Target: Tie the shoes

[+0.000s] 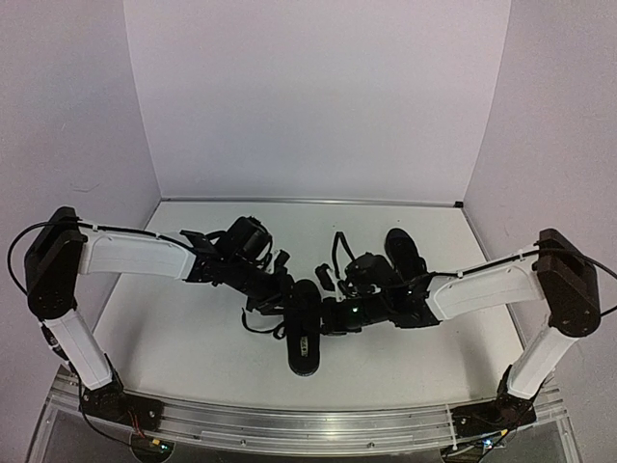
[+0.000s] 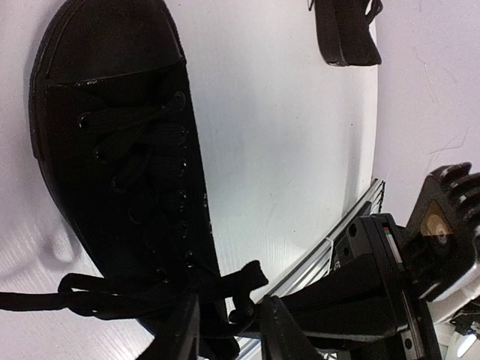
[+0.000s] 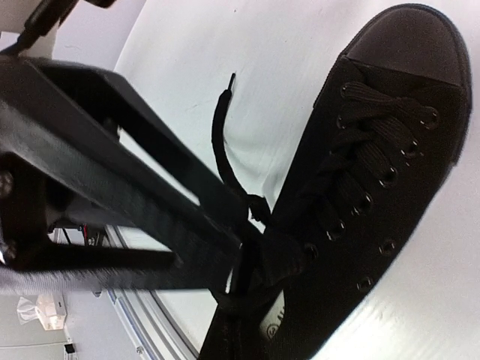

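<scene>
One of the shoes (image 1: 304,338) lies mid-table with its toe toward the back; the same shoe shows in the wrist views (image 2: 112,150) (image 3: 375,172). Both grippers meet at its tongue end. My left gripper (image 1: 280,304) (image 2: 232,330) stands open, a loop of lace (image 2: 244,281) lying loose between its fingers. My right gripper (image 1: 333,313) (image 3: 238,300) is shut on a lace strand (image 3: 244,274) beside the top eyelets. A free lace end (image 3: 217,127) trails over the table. The other shoe (image 1: 405,253) (image 2: 345,30) sits at the back right.
A white table (image 1: 193,328) with a metal rail (image 1: 308,424) along its near edge, walled by pale panels (image 1: 318,96) at the back and sides. The left gripper's body (image 3: 112,172) crowds the right wrist view, and the right arm (image 2: 375,292) fills the left wrist view's lower right.
</scene>
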You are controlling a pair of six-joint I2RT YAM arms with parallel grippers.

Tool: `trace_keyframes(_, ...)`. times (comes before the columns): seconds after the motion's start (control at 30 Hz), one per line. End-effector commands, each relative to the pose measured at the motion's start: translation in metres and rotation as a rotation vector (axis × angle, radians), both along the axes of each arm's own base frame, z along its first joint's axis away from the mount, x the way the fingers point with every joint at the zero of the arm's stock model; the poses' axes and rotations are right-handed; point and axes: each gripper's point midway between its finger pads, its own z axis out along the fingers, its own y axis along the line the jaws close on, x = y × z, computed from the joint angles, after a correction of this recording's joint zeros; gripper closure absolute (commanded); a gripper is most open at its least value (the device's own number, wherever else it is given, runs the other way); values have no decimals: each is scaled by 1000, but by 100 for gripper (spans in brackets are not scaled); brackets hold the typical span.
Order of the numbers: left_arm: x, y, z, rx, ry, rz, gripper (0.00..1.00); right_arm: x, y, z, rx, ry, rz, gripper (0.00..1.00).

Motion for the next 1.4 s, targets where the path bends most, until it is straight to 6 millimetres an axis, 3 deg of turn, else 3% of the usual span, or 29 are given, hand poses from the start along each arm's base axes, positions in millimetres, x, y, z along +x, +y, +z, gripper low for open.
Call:
trace_keyframes(0.0, 20, 16, 39, -27, -124, 41, 65, -3, -11, 16, 8, -21, -27, 100)
trace_keyframes(0.07, 29, 31, 43, -5, -145, 82, 60, -7, -15, 17, 5, -16, -27, 100)
trace_keyframes(0.2, 41, 70, 27, 112, -170, 196, 52, -11, -22, 12, -7, -5, -25, 100)
trace_keyframes(0.27, 42, 91, 10, 212, -179, 247, 52, -13, -23, 10, -10, 1, -20, 100)
trace_keyframes(0.4, 33, 112, -20, 312, -174, 266, 53, -15, -24, 6, -19, 6, -15, 100)
trace_keyframes(0.67, 24, 110, -60, 467, -180, 198, 57, -15, -21, 1, -28, 12, 2, 100)
trace_keyframes(1.17, 22, 85, -109, 698, -217, 75, 61, -17, -23, -4, -37, 16, 4, 100)
trace_keyframes(1.27, 19, 82, -118, 696, -191, 64, 70, -18, -25, -5, -40, 19, 4, 100)
trace_keyframes(1.37, 16, 88, -121, 727, -185, 53, 92, -19, -27, -4, -37, 20, 0, 100)
